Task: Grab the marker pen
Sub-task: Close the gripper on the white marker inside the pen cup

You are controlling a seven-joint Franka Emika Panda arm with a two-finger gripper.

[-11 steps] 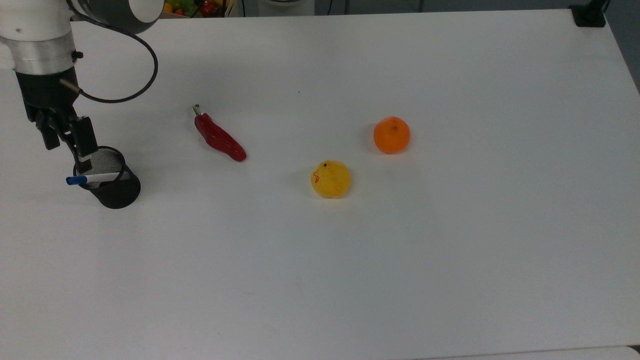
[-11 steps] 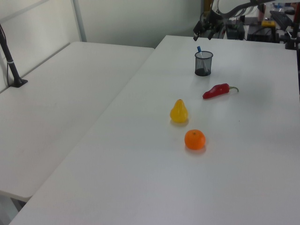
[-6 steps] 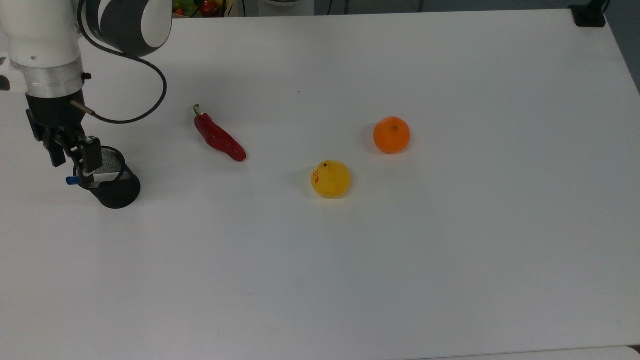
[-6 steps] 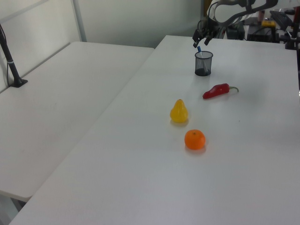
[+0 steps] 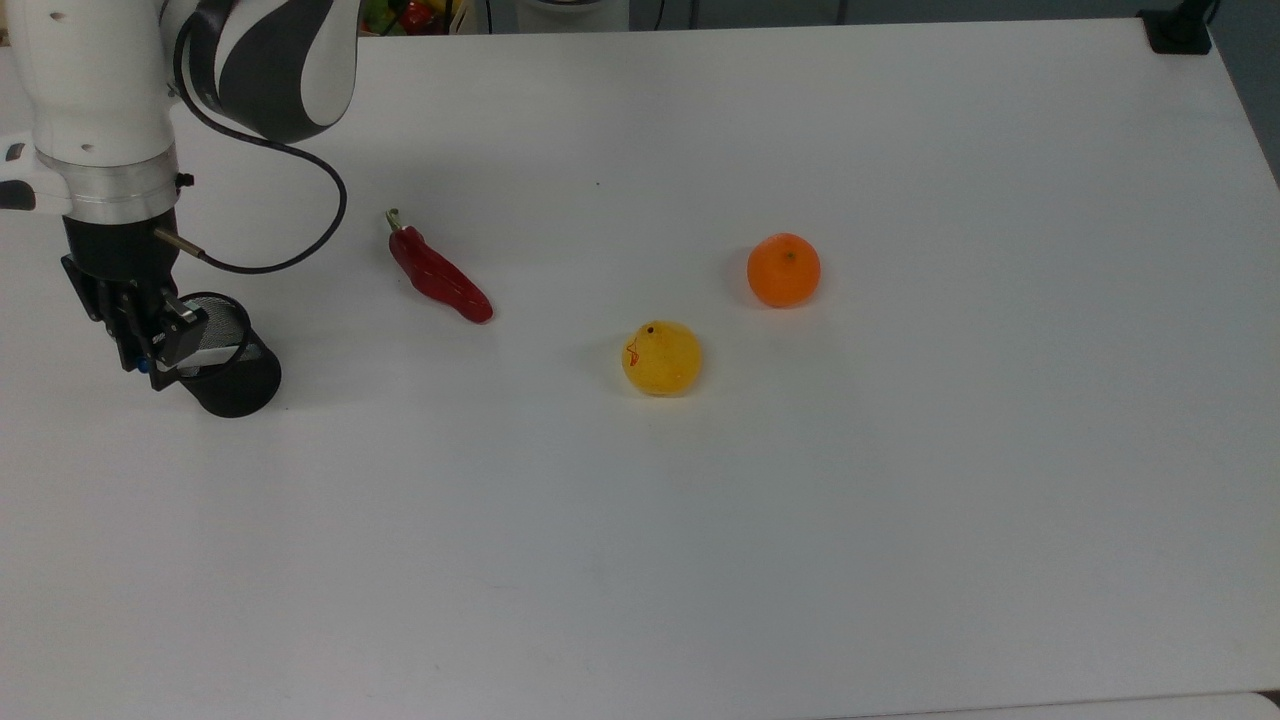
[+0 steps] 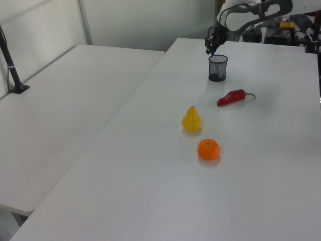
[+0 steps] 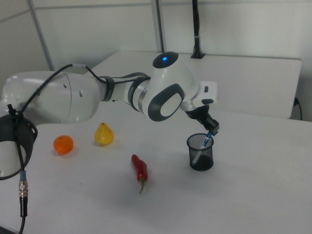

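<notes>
The marker pen (image 5: 215,356) leans in a black mesh cup (image 5: 235,385) at the top view's left, its white barrel crossing the cup's mouth. Its blue cap (image 7: 208,139) sticks out above the rim (image 7: 201,137) in the right view. My gripper (image 5: 150,340) is down at the cup's left rim in the top view, right over the pen's capped end, which it mostly hides. In the left view the gripper (image 6: 210,44) hangs just above the cup (image 6: 217,68) at the far end of the table. In the right view the gripper (image 7: 212,127) sits at the top of the blue cap.
A red chilli (image 5: 440,275) lies to the right of the cup in the top view. Further right are a yellow pear (image 5: 661,357) and an orange (image 5: 783,270). A cable (image 5: 300,250) loops from the wrist. The white table (image 5: 700,560) stretches wide to the right.
The gripper has come down and slightly towards the cup over the last second. It now covers the pen's blue cap, which showed free beside the cup one second ago.
</notes>
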